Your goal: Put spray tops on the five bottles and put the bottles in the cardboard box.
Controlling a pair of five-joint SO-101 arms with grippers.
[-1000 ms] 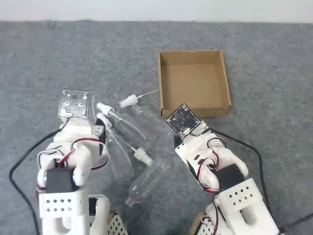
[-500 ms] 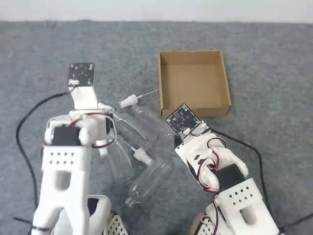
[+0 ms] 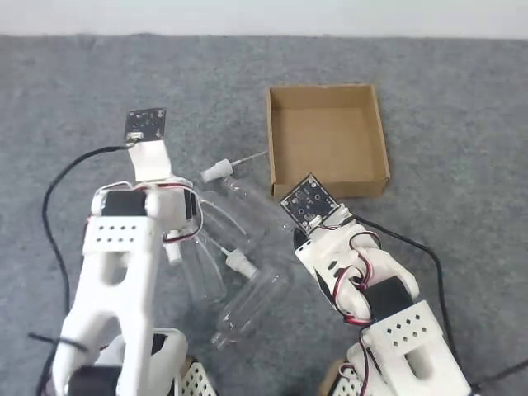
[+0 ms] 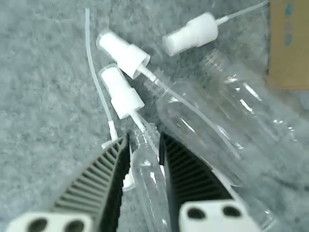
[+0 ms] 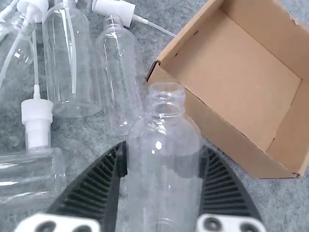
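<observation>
One clear bottle is gripped. My right gripper (image 5: 163, 152) clamps an uncapped bottle (image 5: 164, 121) by its body, just beside the cardboard box (image 5: 251, 82); my left gripper (image 4: 144, 139) is part open over a lying bottle (image 4: 146, 186). Likely light, slick, crushable: hold the body gently.

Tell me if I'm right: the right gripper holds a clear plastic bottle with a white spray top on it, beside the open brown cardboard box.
Not quite: the clear plastic bottle in the right gripper has a bare, open neck with nothing on it, as the right wrist view shows. It is beside the open brown cardboard box.
</observation>
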